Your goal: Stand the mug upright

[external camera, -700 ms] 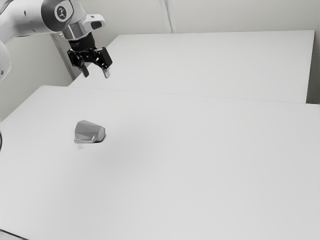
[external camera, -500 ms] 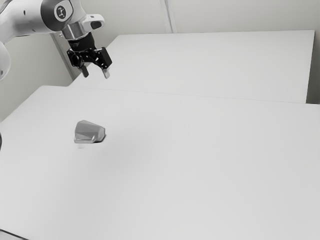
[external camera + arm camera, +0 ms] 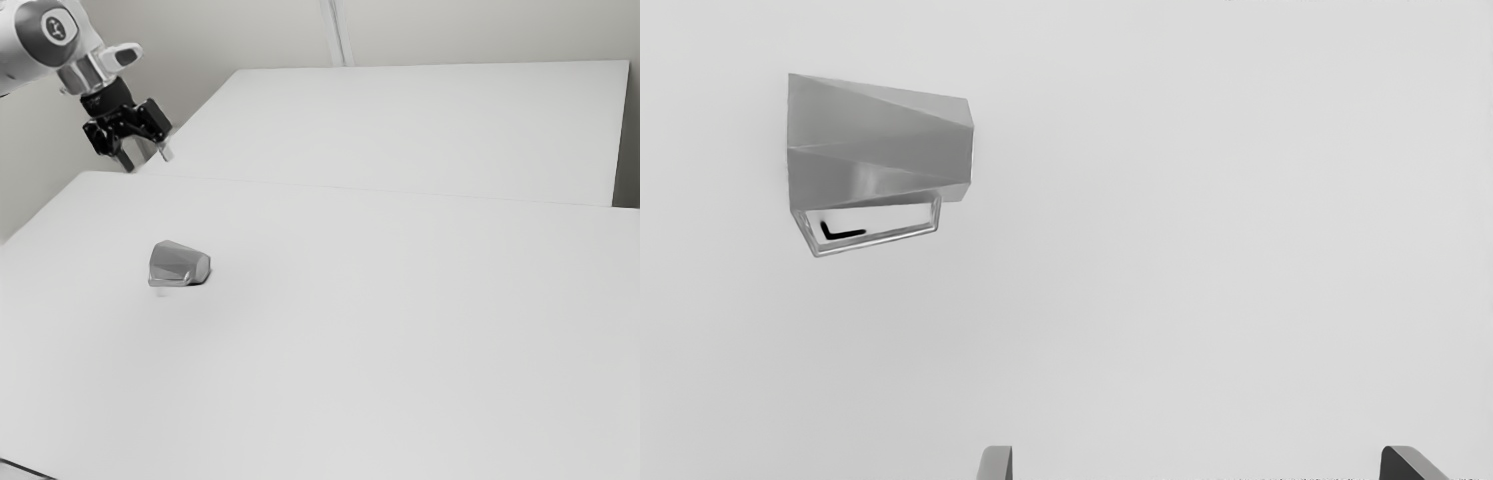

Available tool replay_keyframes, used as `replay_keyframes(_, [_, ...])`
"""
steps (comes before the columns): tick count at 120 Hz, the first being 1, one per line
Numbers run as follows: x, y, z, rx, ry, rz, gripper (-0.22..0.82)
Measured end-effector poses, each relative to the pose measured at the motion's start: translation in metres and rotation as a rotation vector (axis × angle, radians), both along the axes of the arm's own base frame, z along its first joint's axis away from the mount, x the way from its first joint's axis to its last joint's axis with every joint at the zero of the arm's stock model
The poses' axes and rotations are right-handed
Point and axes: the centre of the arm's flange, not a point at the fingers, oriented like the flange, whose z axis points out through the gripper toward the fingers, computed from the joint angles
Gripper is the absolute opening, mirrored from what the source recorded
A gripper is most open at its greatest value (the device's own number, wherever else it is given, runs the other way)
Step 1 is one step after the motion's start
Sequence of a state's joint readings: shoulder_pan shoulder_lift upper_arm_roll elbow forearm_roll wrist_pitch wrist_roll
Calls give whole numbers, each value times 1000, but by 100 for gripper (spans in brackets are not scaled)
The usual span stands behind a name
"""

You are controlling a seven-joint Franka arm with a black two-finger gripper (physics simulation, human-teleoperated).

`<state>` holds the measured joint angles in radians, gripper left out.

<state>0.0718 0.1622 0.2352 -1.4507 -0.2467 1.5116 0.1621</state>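
- While the hand has moved, the mug point(image 3: 180, 264) hasn't: we find it lying on its side where it lay a moment ago, its wide end point(image 3: 797, 133) toward the exterior view's left and its narrow end point(image 3: 965, 153) toward the exterior view's right.
- We take the narrow end for the base, so standing it up should mean swinging the wide end to the top.
- Its handle point(image 3: 876, 240) sticks out on the side nearer our fingers point(image 3: 997, 465); we would have to choose our hold with that loop in mind, as it could snag a finger or make the mug roll.
- Around it we see plain table point(image 3: 400, 330), which leaves us room to turn it.
- Our gripper point(image 3: 147, 160) is spread wide with nothing between the fingers, raised above the table and well apart from the mug.
- What has just changed is our arm point(image 3: 45, 32): it has carried the hand toward the exterior view's left, and a little lower in that view.
- For the task, we judge this to be lining up; the righting hasn't begun. The mug sits off to one side of our finger gap, so we need to shift over it before going down, or one finger may knock it away.
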Motion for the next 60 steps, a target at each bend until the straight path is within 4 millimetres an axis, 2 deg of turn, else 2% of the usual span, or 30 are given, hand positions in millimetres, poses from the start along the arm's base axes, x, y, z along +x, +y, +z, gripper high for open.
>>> replay_keyframes(10, [-4, 38, -15, -79, -4, 37, 60])
replay_keyframes(21, [-1, 85, -55, -185, -1, 75, 60])
replay_keyframes(33, [6, 126, -91, -264, -22, 90, 60])
replay_keyframes(48, [14, 167, -138, -330, -41, 92, 60])
replay_keyframes(60, [14, 188, -177, -391, -50, 92, 60])
